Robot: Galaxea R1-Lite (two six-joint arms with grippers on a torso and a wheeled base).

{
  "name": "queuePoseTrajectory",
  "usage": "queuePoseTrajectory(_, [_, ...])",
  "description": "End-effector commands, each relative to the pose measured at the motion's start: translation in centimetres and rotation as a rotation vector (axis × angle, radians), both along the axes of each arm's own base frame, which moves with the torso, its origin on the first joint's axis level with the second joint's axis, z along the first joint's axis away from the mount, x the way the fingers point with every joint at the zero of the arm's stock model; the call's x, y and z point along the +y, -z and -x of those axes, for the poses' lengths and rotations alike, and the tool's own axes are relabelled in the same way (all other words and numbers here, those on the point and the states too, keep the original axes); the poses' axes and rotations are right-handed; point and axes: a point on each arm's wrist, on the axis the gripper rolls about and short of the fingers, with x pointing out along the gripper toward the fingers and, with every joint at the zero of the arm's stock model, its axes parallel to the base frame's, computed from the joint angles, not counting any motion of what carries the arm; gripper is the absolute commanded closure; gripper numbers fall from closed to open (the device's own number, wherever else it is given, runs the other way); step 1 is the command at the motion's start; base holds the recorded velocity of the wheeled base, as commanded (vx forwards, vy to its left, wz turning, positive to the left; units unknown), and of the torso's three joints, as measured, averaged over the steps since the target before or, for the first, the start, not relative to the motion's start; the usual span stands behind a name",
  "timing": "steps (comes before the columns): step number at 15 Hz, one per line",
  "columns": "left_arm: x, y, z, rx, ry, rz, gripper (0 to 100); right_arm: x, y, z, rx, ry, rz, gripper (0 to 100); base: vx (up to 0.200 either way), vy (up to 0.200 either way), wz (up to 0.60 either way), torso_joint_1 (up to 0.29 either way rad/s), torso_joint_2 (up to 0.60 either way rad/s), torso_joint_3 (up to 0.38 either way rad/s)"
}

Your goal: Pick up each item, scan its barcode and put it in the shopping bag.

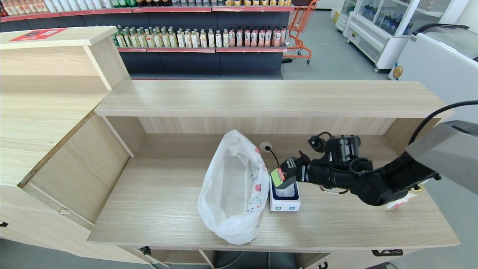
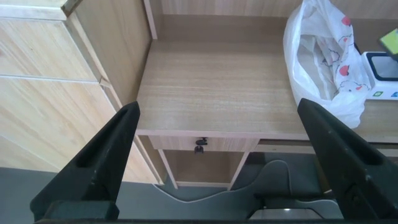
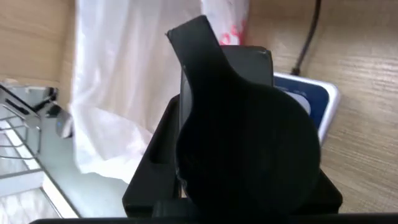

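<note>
1. Item [image 1: 278,176], a small box with a green-and-orange face, sits in the right tool [image 1: 286,172], whose fingers are clamped on it. It hangs just above the scanner [image 1: 284,200], near the middle of the bench [image 1: 157,201].
2. Reason for that hold, as I judge it: the box is offered to the scanner's window so its barcode can be read before bagging. The code itself cannot be made out.
3. Shopping bag [image 1: 233,186] stands just beside the scanner on the robot's left with its mouth gaping upward. A short sideways carry should bring the box over the opening.
4. Direction: the coloured face tilts up and toward the bag. The box's long axis appears to slant down toward the scanner, though the tool hides much of it.
5. Left tool [image 2: 219,109] has its fingers spread wide apart and holds nothing. It hangs out past the bench's near edge on the robot's left, likely kept clear of the scanning.
6. Another package [image 1: 405,200] lies on the bench under the right arm, largely hidden.
</note>
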Motion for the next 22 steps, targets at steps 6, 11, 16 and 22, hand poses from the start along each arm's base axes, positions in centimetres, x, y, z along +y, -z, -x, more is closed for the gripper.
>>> queuePoseTrajectory(6, [0.0, 0.0, 0.0, -0.001, 0.000, -0.003, 0, -4.7, -6.6, 6.4, -0.281, -0.008, 0.330, 100, 0.000, 0.000, 0.00, 0.000, 0.00, 0.000])
queuePoseTrajectory(11, [0.0, 0.0, 0.0, -0.001, 0.000, 0.000, 0, -4.5, -7.2, 7.8, -0.261, 0.016, 0.222, 100, 0.000, 0.000, 0.00, 0.000, 0.00, 0.000])
queuePoseTrajectory(16, [0.0, 0.0, 0.0, -0.001, -0.002, -0.001, 0, -2.1, -8.3, 7.2, -0.229, -0.036, 0.113, 100, 0.000, 0.160, 0.00, -0.004, 0.00, 0.001])
queuePoseTrajectory(22, [0.0, 0.0, 0.0, -0.001, -0.002, -0.003, 0, 2.4, -3.9, 5.3, -0.128, -0.126, 0.158, 100, 0.000, 0.000, 0.00, 0.000, 0.00, 0.000])
